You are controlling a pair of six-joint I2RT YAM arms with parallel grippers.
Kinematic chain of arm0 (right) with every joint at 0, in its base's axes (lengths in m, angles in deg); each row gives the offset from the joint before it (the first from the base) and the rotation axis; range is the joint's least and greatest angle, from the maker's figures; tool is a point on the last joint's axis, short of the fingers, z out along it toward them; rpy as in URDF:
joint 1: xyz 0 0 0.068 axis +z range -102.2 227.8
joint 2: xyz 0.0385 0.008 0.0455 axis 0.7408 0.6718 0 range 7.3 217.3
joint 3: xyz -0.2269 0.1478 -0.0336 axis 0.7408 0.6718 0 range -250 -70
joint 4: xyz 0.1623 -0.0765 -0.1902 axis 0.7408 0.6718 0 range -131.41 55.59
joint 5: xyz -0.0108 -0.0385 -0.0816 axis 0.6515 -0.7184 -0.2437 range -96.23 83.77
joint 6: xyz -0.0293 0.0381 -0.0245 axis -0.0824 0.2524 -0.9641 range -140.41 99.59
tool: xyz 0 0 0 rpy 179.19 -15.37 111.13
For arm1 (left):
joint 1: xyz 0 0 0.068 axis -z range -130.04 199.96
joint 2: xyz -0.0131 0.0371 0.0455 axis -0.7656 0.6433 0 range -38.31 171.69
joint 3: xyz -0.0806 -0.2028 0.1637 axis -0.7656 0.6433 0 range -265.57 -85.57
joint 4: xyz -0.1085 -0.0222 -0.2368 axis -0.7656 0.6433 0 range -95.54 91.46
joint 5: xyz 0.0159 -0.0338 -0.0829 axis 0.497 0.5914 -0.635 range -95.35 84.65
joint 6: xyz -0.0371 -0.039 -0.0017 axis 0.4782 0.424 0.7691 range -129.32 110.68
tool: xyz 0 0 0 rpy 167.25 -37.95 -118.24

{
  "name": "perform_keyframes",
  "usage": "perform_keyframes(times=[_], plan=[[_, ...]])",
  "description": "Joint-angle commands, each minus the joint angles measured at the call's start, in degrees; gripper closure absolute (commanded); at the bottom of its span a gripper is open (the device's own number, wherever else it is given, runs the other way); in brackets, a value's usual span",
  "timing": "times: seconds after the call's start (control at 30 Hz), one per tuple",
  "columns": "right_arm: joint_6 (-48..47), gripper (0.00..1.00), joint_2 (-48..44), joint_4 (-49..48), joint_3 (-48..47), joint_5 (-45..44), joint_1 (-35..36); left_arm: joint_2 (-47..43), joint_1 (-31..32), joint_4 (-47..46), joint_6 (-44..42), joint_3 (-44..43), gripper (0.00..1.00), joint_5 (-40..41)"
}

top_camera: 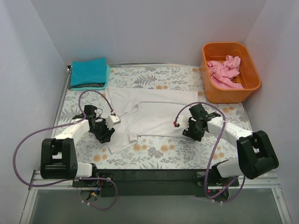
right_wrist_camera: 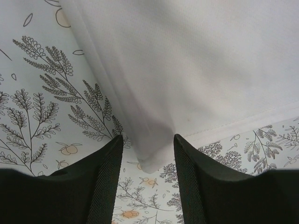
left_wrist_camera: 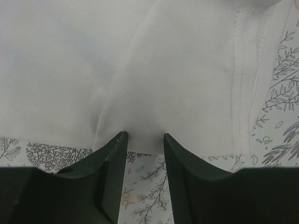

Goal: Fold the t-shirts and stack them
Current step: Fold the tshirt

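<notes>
The white t-shirt [top_camera: 154, 114] lies spread out in the middle of the table, partly folded. My left gripper [top_camera: 108, 134] sits at its left lower edge. In the left wrist view the gripper [left_wrist_camera: 142, 137] is open, and the white hem [left_wrist_camera: 140, 93] puckers between the fingertips [left_wrist_camera: 114, 149]. My right gripper [top_camera: 187, 130] is at the shirt's right lower edge. In the right wrist view it [right_wrist_camera: 147, 142] is open, with a folded corner of the shirt [right_wrist_camera: 152, 149] lying between the fingers [right_wrist_camera: 110, 163]. The teal t-shirt [top_camera: 88, 72] lies folded at the back left. The pink t-shirt [top_camera: 225, 71] is crumpled in the tub.
An orange plastic tub [top_camera: 231, 95] stands at the back right corner. The flower-patterned tablecloth [top_camera: 159, 151] shows in front of the shirt. White walls close in the table at the back and on both sides. Purple cables loop beside each arm.
</notes>
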State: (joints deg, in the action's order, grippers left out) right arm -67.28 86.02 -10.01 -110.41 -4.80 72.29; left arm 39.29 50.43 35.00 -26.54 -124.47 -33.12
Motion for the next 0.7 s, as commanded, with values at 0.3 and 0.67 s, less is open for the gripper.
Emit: perform_keyframes(times=[0.3,0.67], plan=[[0.20,0.99,-0.40,-4.33,4.19,-4.77,0.82,-3.07,1.73,-0.12,-4.58,6.02,1.00,3.60],[-0.67,0.99,-9.36,4.11,1.29,-4.16,0.73,-16.43,1.55,16.06,-6.08,1.99,1.00,1.23]])
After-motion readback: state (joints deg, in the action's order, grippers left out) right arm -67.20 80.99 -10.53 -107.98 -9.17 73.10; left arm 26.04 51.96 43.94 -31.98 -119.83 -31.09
